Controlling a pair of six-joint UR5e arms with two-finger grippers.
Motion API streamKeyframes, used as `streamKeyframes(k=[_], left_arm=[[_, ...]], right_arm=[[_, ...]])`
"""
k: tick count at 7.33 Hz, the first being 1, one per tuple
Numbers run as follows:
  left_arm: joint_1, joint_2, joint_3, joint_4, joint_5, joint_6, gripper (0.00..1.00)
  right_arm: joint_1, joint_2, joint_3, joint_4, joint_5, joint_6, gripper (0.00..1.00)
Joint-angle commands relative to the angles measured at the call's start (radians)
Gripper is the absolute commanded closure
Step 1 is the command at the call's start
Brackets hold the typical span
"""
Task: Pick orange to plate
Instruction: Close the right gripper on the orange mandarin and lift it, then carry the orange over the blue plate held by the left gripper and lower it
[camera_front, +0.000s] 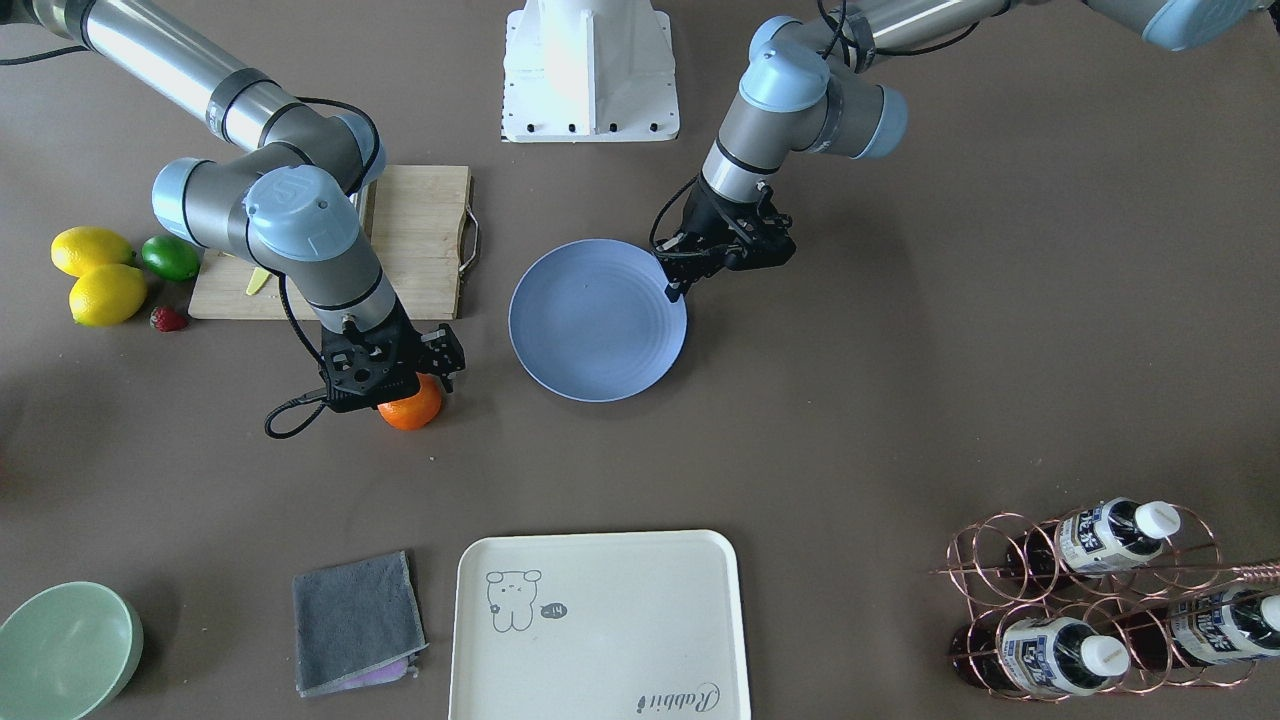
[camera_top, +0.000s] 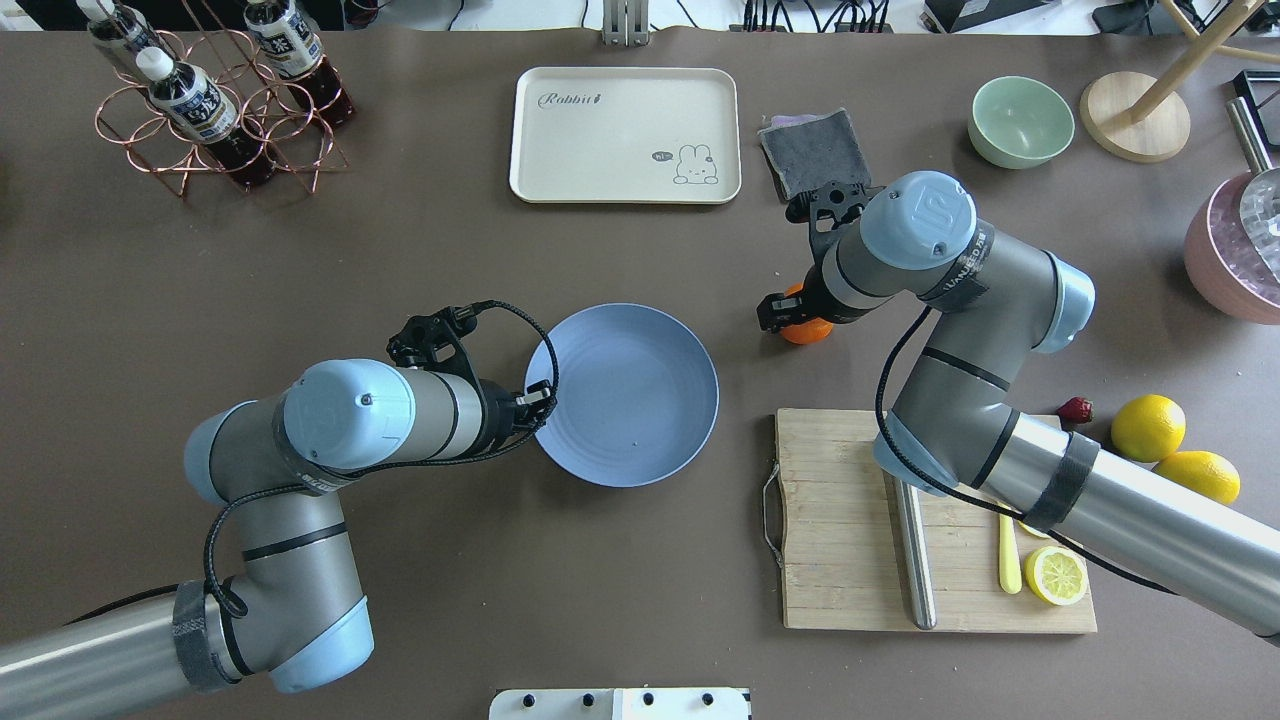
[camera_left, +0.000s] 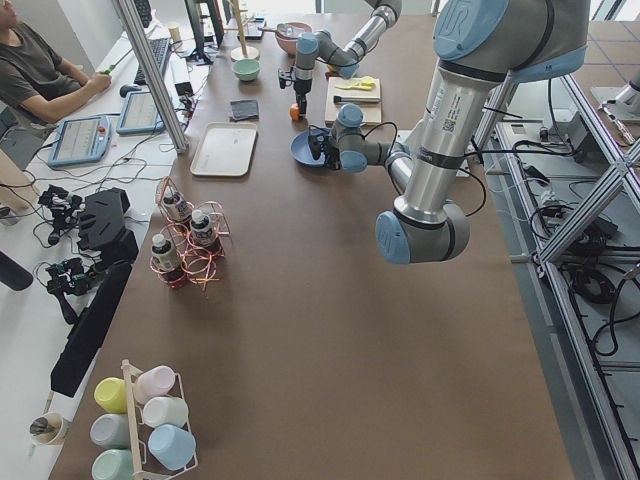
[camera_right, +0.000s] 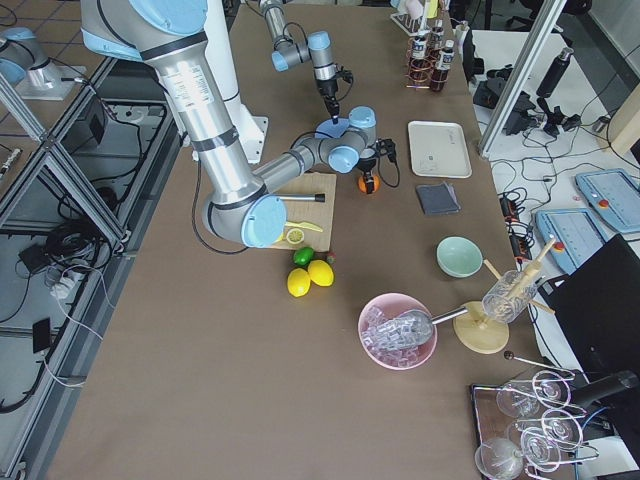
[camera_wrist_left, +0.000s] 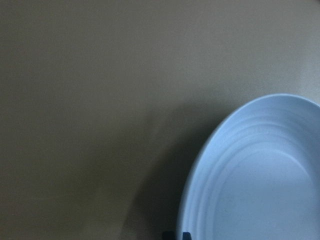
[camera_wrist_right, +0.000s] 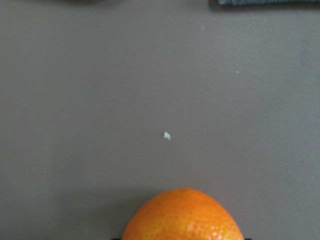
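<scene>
The left arm and the right arm share brushed-silver tubes, grey joint housings and pale-blue round caps (the right one's cap carries a raised logo). Black cables loop along each wrist to the black, skeletal left gripper and right gripper; the white base shows a row of dark screws.

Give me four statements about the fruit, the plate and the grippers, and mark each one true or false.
1. The orange lies on the plate. False: it is off the plate, to one side, at the right gripper.
2. The left gripper is at the plate's rim. True.
3. Two lemons lie beside a lime. True.
4. The strawberry is on the plate. False: it lies on the table by the lemons.
</scene>
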Motion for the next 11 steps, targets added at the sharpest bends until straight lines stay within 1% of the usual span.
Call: streamKeyframes(k=[1,2,3,4,5,6,7,8,9,10,11], left_arm=[[0.000,-0.004,0.000,0.006,0.000,0.000,0.04],[0.000,-0.017,-0.006,0.038,-0.001,0.000,0.03],[-0.004,-0.020,-0.011,0.043,-0.003,0.002,0.03],[-0.015,-0.009,-0.017,0.043,-0.007,0.011,0.03],[-0.049,0.003,-0.035,0.043,-0.017,0.015,0.03],[-0.075,0.043,-0.061,0.041,-0.067,0.046,0.03],[-0.095,0.060,-0.072,0.041,-0.085,0.089,0.03],[-0.097,0.061,-0.071,0.041,-0.086,0.101,0.03],[-0.097,0.061,-0.067,0.041,-0.086,0.103,0.03],[-0.097,0.061,-0.067,0.041,-0.086,0.103,0.03],[-0.097,0.061,-0.064,0.041,-0.086,0.103,0.03]], right_arm=[[0.004,0.005,0.009,0.004,0.008,0.011,1.00],[0.005,0.035,0.037,-0.016,0.014,0.042,1.00],[0.004,0.068,0.078,-0.051,0.054,0.134,1.00],[-0.014,0.124,0.097,-0.095,0.059,0.171,1.00],[-0.078,0.166,0.095,-0.100,0.042,0.260,1.00],[-0.147,0.190,0.089,-0.103,-0.016,0.335,1.00],[-0.204,0.191,0.077,-0.102,-0.091,0.339,1.00],[-0.220,0.197,0.057,-0.102,-0.110,0.343,1.00],[-0.229,0.204,0.013,-0.093,-0.119,0.346,1.00],[-0.241,0.246,-0.035,-0.093,-0.141,0.348,1.00],[-0.243,0.244,-0.037,-0.091,-0.139,0.348,1.00]])
